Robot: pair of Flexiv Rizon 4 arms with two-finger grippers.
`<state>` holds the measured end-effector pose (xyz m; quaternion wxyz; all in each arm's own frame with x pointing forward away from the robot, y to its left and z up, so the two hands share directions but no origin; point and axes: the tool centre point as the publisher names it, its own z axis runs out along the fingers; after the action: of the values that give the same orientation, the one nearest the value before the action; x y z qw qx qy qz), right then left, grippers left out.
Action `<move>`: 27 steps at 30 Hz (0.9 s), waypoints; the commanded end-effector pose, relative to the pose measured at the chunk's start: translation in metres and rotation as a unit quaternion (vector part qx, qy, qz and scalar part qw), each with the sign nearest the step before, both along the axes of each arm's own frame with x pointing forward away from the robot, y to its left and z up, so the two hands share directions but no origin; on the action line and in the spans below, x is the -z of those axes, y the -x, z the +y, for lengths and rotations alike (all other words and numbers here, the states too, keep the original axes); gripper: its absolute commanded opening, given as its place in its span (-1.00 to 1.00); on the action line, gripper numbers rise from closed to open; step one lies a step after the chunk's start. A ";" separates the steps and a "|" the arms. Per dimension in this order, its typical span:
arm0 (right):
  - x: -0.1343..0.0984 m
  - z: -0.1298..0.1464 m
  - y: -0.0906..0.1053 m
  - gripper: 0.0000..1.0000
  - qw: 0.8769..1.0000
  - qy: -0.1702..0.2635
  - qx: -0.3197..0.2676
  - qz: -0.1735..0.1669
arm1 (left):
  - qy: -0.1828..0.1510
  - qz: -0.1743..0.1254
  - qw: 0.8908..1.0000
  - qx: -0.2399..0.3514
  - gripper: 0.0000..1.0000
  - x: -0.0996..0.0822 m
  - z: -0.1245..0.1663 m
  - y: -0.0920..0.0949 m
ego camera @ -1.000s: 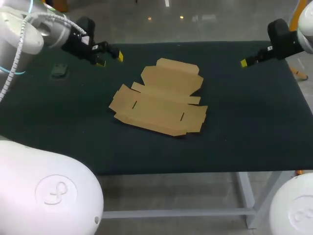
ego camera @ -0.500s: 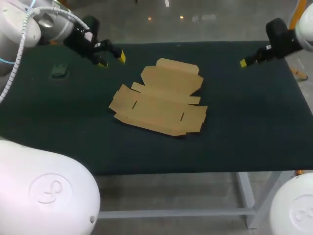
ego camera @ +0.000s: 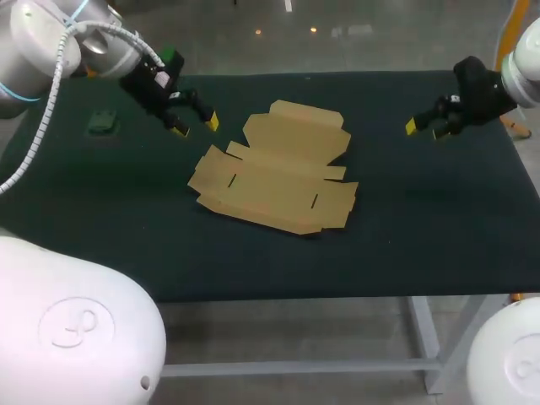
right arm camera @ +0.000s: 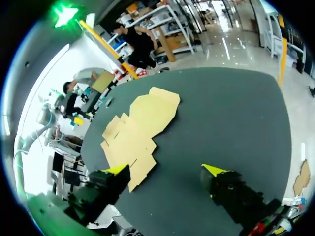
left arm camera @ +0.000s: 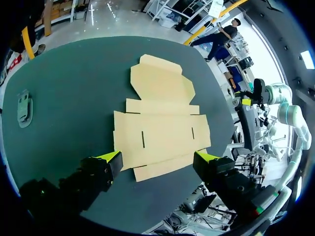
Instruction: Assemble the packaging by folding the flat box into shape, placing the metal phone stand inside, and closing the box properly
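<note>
Nothing looks done yet. The flat tan cardboard box blank lies unfolded mid-counter on the dark green counter, so folding, loading and closing all remain. Its lid panel points to the far edge, and its long axis runs near-to-far, slightly skewed. A small dark object, probably the metal phone stand, sits well left of the blank. The left claw hovers near the blank's far-left corner and the right claw well to its right. Both are wide open and empty.
</note>
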<state>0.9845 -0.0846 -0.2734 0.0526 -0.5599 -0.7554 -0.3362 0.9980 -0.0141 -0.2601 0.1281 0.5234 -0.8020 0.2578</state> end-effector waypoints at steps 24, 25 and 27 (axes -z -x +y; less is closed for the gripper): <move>0.005 0.025 0.015 1.00 0.999 -0.004 -0.019 0.037 | -0.036 0.033 0.997 0.055 1.00 0.099 0.013 -0.039; 0.005 0.026 0.015 1.00 0.999 -0.005 -0.020 0.038 | -0.038 0.035 0.997 0.055 1.00 0.102 0.013 -0.040; 0.005 0.028 0.015 1.00 0.999 -0.005 -0.025 0.037 | -0.038 0.044 0.996 0.060 1.00 0.107 0.013 -0.041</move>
<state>0.9682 -0.0567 -0.2797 0.0879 -0.5552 -0.7635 -0.3180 1.0288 0.0006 -0.3593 0.1430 0.4939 -0.8314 0.2106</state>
